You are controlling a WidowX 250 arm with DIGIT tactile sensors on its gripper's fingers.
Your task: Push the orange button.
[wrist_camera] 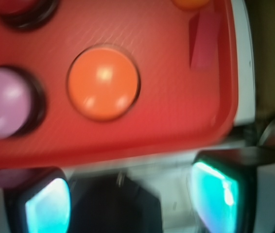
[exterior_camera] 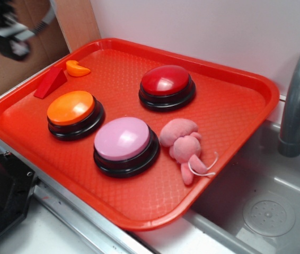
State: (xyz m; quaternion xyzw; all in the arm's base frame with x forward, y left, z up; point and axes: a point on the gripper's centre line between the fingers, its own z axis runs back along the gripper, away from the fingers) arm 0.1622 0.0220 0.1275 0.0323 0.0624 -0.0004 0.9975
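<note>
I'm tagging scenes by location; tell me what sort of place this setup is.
Likely a toy kitchen sink station in a lab. A grey faucet stands over a grey sink basin, and a red tray beside it holds large push buttons, including the orange button.

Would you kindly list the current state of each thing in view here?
Glossy orange dome button: untouched, unpressed.
Dark red dome button: untouched.
Pink dome button: untouched, beside plush.
Pink plush toy: lying on red plastic tray.
Gripper: open, above the tray's edge, apart from all buttons.
</note>
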